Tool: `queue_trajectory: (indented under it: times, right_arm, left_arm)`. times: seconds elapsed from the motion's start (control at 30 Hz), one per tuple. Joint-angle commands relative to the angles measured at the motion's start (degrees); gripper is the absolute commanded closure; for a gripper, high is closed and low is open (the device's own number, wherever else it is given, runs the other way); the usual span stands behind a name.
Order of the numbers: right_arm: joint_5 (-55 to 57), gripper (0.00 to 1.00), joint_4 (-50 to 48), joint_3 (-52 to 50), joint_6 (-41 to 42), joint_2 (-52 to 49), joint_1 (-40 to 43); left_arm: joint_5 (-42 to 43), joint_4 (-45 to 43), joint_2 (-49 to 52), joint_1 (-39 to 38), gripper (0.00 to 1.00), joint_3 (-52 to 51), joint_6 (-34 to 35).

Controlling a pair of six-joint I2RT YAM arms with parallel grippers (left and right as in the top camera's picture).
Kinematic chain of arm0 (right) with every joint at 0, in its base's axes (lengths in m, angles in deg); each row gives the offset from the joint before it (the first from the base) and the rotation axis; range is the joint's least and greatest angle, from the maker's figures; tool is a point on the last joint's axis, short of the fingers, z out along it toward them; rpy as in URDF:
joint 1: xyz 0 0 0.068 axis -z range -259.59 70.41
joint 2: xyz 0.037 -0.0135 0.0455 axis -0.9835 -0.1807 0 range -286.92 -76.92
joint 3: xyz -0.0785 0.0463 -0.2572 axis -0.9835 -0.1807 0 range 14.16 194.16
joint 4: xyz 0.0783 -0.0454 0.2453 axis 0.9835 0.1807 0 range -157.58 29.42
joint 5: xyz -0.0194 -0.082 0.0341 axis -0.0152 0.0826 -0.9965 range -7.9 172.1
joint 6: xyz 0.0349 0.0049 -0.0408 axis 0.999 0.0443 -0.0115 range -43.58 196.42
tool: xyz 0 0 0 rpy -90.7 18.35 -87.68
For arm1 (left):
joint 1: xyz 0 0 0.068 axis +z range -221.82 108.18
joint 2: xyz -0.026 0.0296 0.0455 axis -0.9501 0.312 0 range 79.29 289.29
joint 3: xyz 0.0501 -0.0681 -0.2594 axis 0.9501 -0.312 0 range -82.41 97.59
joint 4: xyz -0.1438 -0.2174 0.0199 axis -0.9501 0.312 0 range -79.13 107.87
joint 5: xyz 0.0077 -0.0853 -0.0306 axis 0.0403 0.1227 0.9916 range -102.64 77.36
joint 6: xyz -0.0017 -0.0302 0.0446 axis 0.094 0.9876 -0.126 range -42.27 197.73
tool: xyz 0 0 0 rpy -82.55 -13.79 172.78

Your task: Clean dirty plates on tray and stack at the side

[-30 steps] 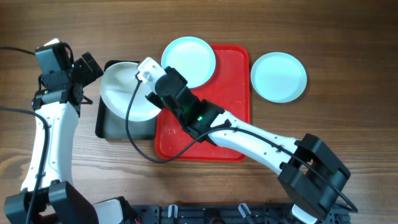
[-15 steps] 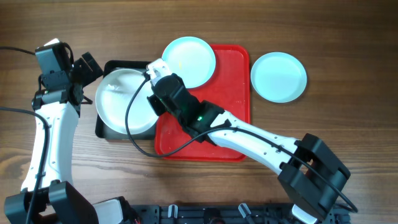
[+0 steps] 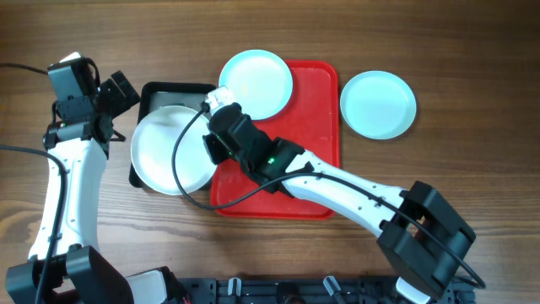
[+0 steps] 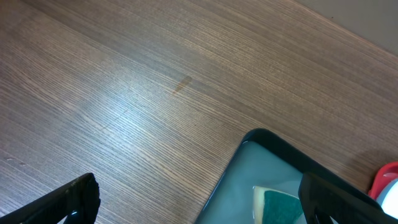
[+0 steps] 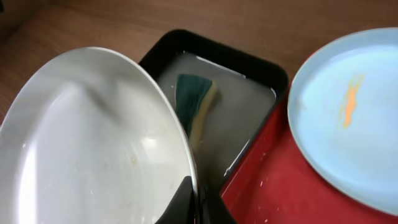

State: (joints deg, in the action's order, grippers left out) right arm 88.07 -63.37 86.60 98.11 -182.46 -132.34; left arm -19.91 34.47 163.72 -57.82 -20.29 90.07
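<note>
My right gripper [image 3: 213, 145] is shut on the rim of the white plate [image 3: 169, 150], holding it over the front of the dark pan [image 3: 173, 89]; in the right wrist view the plate [image 5: 87, 143] fills the left and my fingers [image 5: 198, 202] pinch its edge. A pale blue plate with an orange smear [image 3: 256, 83] rests on the back left corner of the red tray [image 3: 314, 127], also seen in the right wrist view [image 5: 348, 118]. A second pale blue plate [image 3: 378, 103] lies on the table right of the tray. My left gripper [image 4: 199, 205] is open over the table by the pan's corner.
The dark pan [image 5: 249, 68] holds water and a yellow-green sponge [image 5: 196, 102], also seen in the left wrist view [image 4: 277, 205]. The tray [image 5: 280, 186] carries small crumbs. Bare wooden table lies at the back and the left.
My right gripper has moved the white plate forward, from the pan's middle to its front edge. The left arm has not moved.
</note>
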Motion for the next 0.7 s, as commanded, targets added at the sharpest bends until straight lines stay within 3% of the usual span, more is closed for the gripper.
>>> queue_trajectory:
  times: [0.0, 0.23, 0.67]
  right_arm:
    - [-1.4, 0.96, 2.3, 1.0, 2.4, 7.5, 1.4]
    - [-1.5, 0.96, 14.7, 1.0, 2.5, 15.1, 5.8]
    - [-10.6, 0.96, 32.3, 1.0, 1.0, 16.1, 19.1]
  left_arm:
    - [-0.3, 0.0, 0.0, 0.0, 0.0, 0.1, 0.5]
    - [-0.3, 0.0, 0.0, 0.0, 0.0, 0.1, 0.5]
    - [-0.3, 0.0, 0.0, 0.0, 0.0, 0.1, 0.5]
